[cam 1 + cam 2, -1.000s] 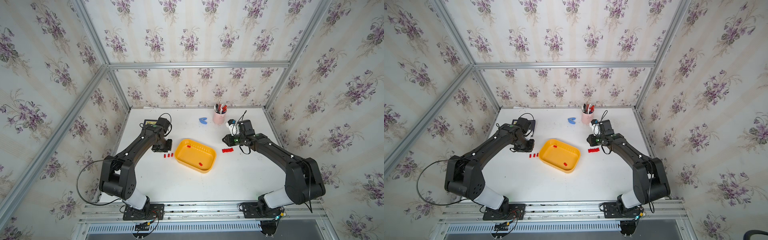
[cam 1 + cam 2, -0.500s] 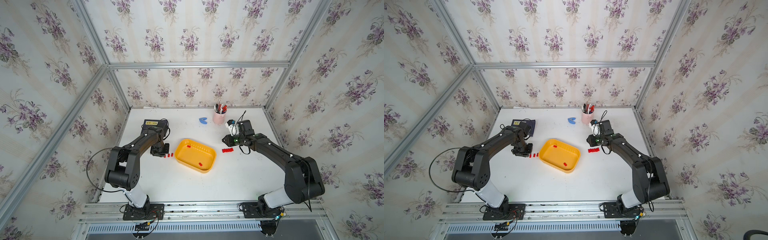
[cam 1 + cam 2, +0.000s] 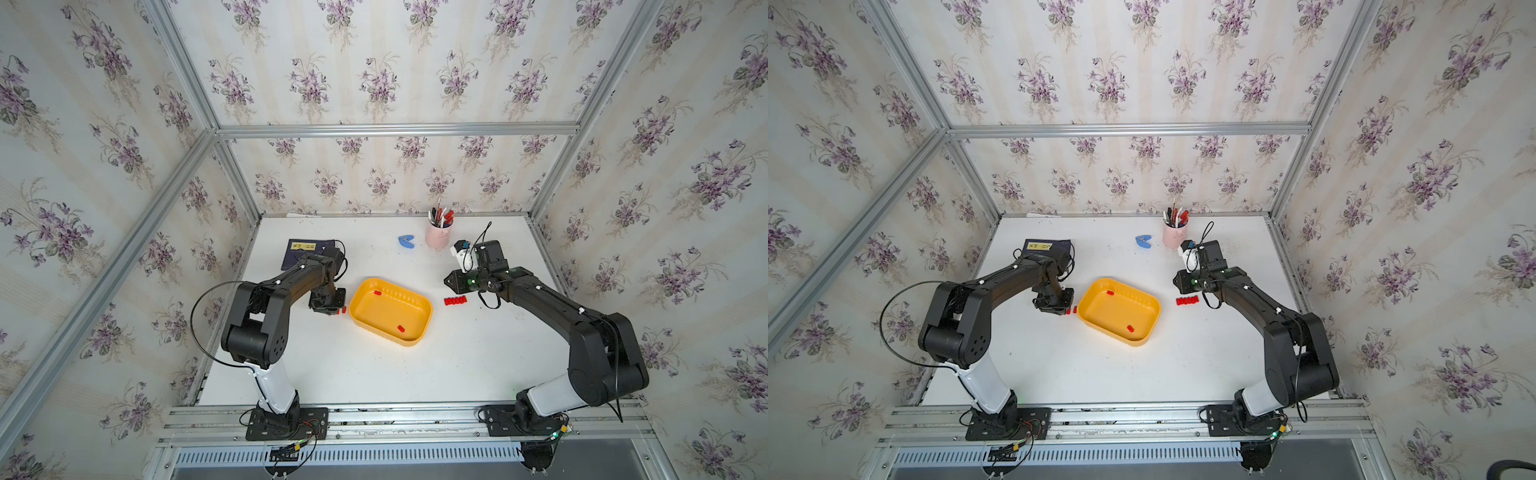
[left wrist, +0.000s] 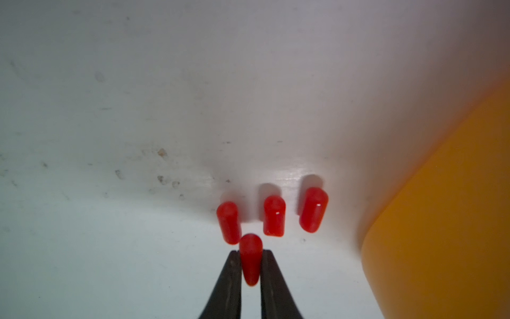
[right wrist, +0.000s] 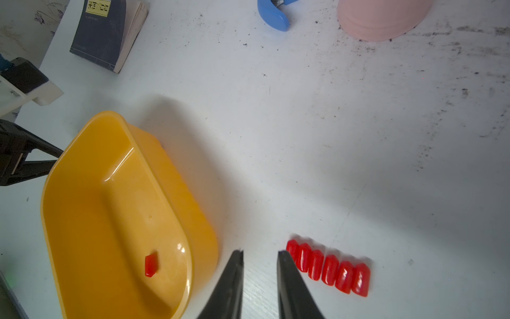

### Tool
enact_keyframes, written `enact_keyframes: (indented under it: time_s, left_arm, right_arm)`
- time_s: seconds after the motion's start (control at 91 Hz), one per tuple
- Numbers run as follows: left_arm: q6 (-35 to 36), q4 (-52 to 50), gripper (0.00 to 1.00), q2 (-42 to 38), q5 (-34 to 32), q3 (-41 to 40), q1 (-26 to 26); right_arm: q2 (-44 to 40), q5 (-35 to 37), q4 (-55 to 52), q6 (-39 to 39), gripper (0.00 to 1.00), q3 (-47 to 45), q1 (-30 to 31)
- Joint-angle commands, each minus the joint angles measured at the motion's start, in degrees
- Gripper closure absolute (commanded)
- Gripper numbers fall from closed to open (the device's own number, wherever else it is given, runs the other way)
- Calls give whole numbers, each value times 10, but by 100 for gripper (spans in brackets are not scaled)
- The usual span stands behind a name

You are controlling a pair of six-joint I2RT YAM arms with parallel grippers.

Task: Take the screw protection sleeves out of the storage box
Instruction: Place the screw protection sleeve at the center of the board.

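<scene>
Most of the job is done. Six red screw protection sleeves [image 5: 328, 269] lie in a row on the tabletop [image 5: 303, 138] by the right tool [image 5: 260, 252]. Its tips stand a little apart, holding nothing. The left tool [image 4: 251, 252] pinches one sleeve [image 4: 250, 265] beside three more sleeves [image 4: 274, 215], just outside the yellow storage box [image 3: 424, 309]. Two sleeves [image 3: 401, 328] are left inside.
</scene>
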Motion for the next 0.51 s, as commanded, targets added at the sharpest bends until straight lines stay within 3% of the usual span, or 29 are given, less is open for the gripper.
enact_keyframes:
  time_s: [0.0,0.495]
  left_arm:
    - [5,6,82,6,-2,4,-2]
    - [3,11,75,18,-14,4,-6]
  right_arm:
    - [3,0,-4,-4,74,0,1]
    - [5,2,-8,-7,74,-2,3]
